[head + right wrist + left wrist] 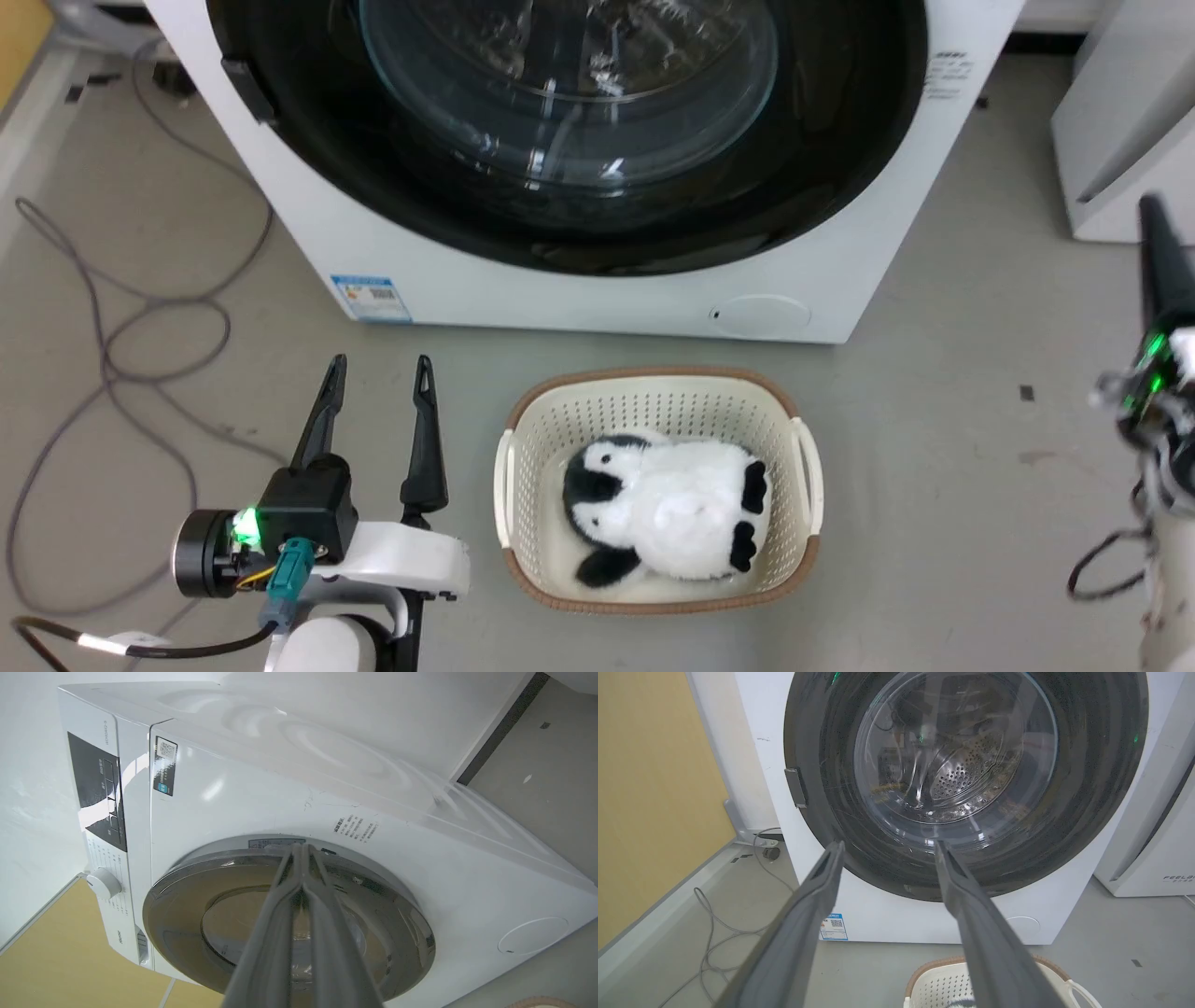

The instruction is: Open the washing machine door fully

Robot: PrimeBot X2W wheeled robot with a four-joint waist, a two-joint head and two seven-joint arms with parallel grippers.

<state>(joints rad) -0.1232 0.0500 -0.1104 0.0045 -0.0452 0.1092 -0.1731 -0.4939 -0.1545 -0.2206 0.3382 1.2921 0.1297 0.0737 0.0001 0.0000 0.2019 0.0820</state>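
step: approach, washing machine door (597,233) ajar | left gripper (381,359) spread, empty, frame lower left | right gripper (302,848) pressed together | next: door's free edge, right, to be pulled open

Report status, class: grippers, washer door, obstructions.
Left gripper open, empty. Right gripper shut, empty. Washing machine door ajar. Basket with plush penguin on floor before it.

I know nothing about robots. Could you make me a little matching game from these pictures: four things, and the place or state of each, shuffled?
Things:
1. washing machine door
2. plush penguin
3. left gripper
4. right gripper

Place or state:
A. fingers pressed together
B. lying in the basket
C. slightly open
D. fingers spread apart, holding nothing

Pairs: 1-C, 2-B, 3-D, 4-A
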